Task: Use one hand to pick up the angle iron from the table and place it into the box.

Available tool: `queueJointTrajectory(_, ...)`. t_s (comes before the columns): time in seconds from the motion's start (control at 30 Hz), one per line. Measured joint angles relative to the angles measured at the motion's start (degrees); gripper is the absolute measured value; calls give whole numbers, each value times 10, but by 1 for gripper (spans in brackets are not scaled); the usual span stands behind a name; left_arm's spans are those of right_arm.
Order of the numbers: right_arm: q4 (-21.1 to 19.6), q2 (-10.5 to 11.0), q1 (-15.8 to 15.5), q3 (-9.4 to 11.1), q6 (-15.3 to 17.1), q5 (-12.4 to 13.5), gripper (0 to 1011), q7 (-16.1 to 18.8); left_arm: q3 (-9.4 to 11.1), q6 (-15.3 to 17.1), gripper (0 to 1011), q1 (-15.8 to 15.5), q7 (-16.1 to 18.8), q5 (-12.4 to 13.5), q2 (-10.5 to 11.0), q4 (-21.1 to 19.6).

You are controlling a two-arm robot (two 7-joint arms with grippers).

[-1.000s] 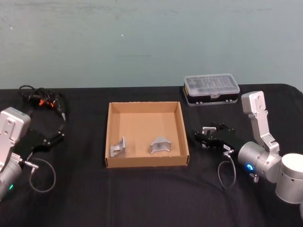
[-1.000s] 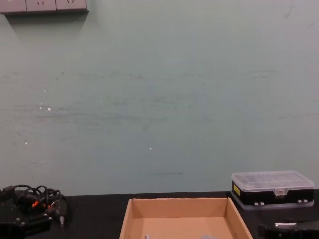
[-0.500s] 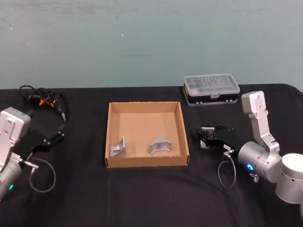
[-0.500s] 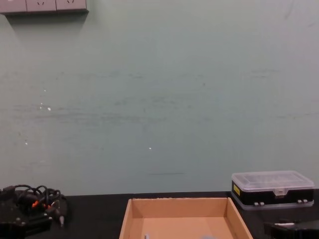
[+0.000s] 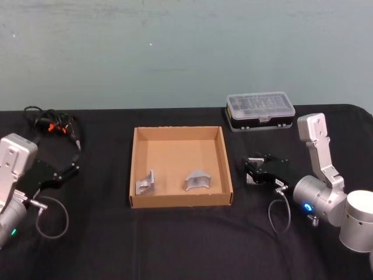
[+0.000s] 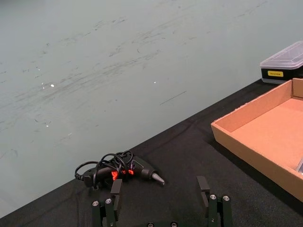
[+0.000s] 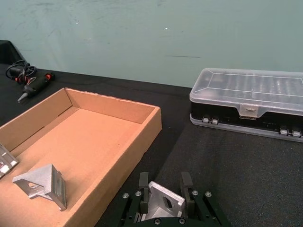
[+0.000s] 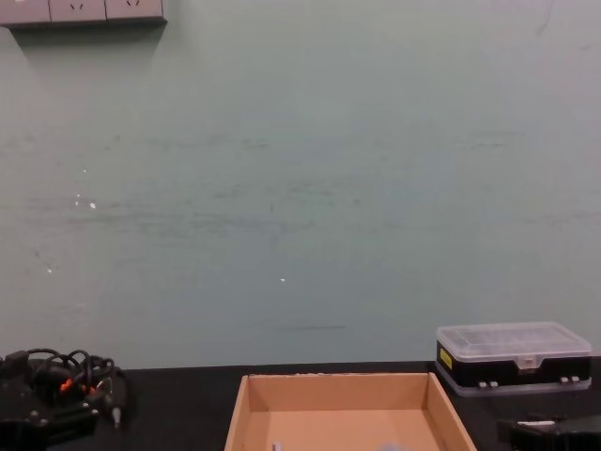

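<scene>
Silver L-shaped angle iron (image 7: 163, 200), clamped in R tool (image 7: 162, 204)

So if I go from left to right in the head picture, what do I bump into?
Left hand → first angle iron in the box → second angle iron in the box → right wall of the box → right hand, closed on a third angle iron.

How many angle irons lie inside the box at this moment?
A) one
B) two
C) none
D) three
B: two angle irons lie on the floor of the box; a third sits between the jaws of the right gripper, outside the box.
</scene>
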Motion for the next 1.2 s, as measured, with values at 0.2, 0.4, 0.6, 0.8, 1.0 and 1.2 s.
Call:
queueJointTrajectory(0.2, 0, 0, 0, 0, -1, 0, 410, 1, 0, 0, 1000, 0, 0, 0, 0, 0)
queueJointTrajectory(0.4, -7, -1, 0, 3, -16, 2, 410, 20, 0, 0, 1000, 0, 0, 0, 0, 0)
queueJointTrajectory(0.6, -28, 3, -6, 8, -23, 9, 410, 27, 0, 0, 1000, 0, 0, 0, 0, 0)
queueJointTrajectory(0.8, -44, 6, -3, 7, -34, 10, 410, 38, 0, 0, 1000, 0, 0, 0, 0, 0)
queueJointTrajectory(1.0, -42, 2, 19, -10, -51, 6, 410, 59, 0, 0, 1000, 0, 0, 0, 0, 0)
queueJointTrajectory(1.2, -19, -11, 51, -32, -67, 1, 410, 85, 0, 0, 1000, 0, 0, 0, 0, 0)
